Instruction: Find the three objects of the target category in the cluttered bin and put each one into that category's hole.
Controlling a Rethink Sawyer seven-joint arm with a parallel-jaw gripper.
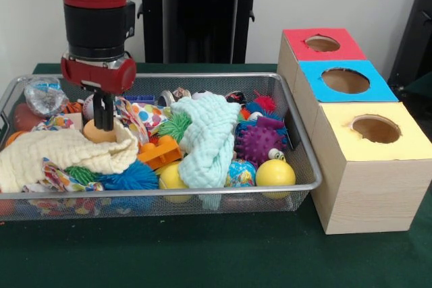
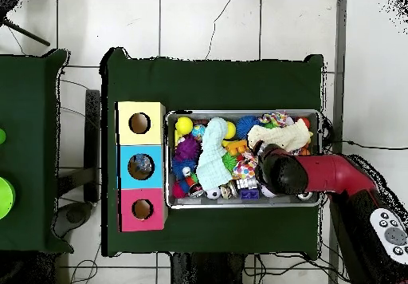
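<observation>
Gripper [image 1: 103, 125] points straight down inside the wire bin [image 1: 297, 126], fingers narrow, closed together, right at a tan rounded object [image 1: 98, 134] resting on the cream cloth [image 1: 61, 156]. Its long axis cannot be told. Beside the gripper: mint cloth [image 1: 206, 136], cream cloth. Well apart: three-holed box [image 1: 358, 126]. No legible writing.
</observation>
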